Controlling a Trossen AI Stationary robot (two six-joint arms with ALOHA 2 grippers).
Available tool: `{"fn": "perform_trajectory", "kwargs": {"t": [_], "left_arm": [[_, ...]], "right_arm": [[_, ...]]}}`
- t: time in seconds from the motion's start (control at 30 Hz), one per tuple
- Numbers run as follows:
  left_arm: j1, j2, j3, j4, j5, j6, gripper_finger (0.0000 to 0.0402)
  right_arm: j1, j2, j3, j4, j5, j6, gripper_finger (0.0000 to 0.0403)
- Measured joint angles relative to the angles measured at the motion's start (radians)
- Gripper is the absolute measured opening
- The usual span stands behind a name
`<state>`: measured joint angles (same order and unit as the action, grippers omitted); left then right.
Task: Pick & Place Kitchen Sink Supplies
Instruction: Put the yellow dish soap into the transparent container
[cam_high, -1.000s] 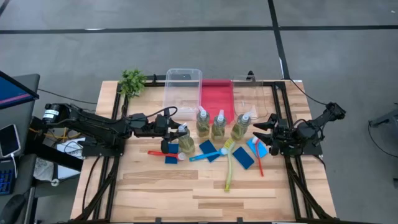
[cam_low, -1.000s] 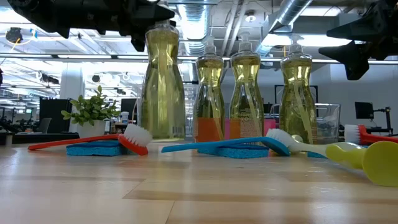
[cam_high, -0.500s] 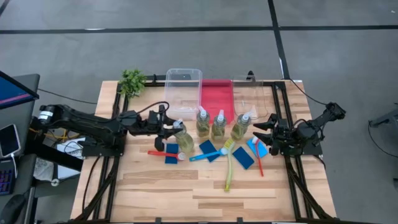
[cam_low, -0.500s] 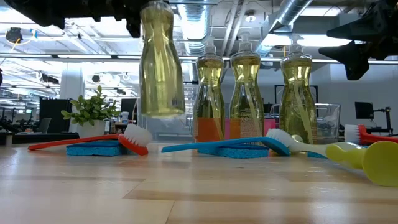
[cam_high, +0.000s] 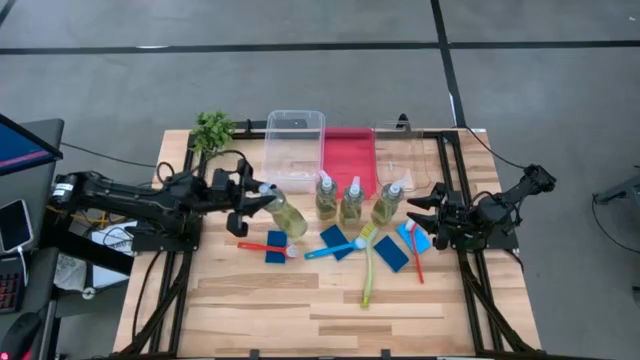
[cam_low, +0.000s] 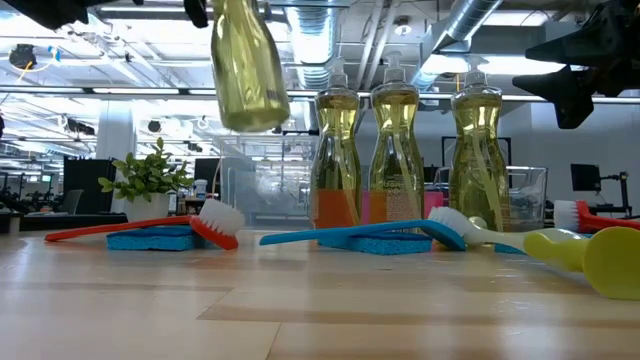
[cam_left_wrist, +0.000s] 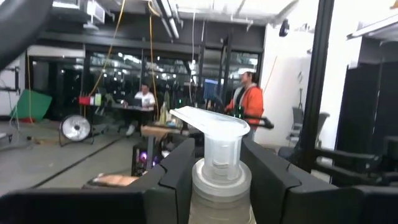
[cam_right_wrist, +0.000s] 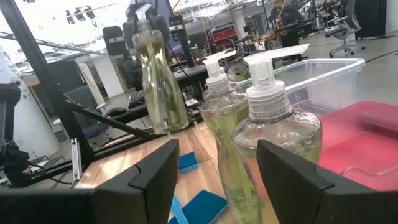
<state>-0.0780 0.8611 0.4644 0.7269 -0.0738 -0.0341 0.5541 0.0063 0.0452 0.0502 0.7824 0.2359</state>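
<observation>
Left claw (cam_high: 252, 196) was clamped on a soap bottle (cam_high: 283, 213), holding it tilted in the air, clear of the table (cam_high: 300, 310). Right claw (cam_high: 422, 212) sat half open, empty, beside the other three bottles (cam_high: 352, 203).

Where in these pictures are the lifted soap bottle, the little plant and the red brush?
lifted soap bottle (cam_low: 245, 75), low view, its soap-filled body
little plant (cam_high: 213, 130), high view, its leaves
red brush (cam_low: 120, 228), low view, its handle
</observation>
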Motion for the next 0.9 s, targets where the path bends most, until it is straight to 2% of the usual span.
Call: {"fn": "perform_trajectory", "kwargs": {"t": [0.37, 0.5, 0.73, 0.9], "left_arm": [[0.000, -0.106, 0.000, 0.060, -0.008, 0.000, 0.0117], [0.001, -0.112, 0.000, 0.114, -0.012, 0.016, 0.0125], [0.004, -0.112, 0.001, 0.184, -0.053, 0.037, 0.0113], [0.028, -0.112, 0.001, 0.230, -0.054, 0.039, 0.0124]], "right_arm": [[0.000, 0.000, 0.000, 0.000, 0.000, 0.000, 0.0209], [0.000, 0.000, 0.000, 0.000, 0.000, 0.000, 0.0209], [0.000, 0.000, 0.000, 0.000, 0.000, 0.000, 0.0209], [0.000, 0.000, 0.000, 0.000, 0.000, 0.000, 0.0209]]}}
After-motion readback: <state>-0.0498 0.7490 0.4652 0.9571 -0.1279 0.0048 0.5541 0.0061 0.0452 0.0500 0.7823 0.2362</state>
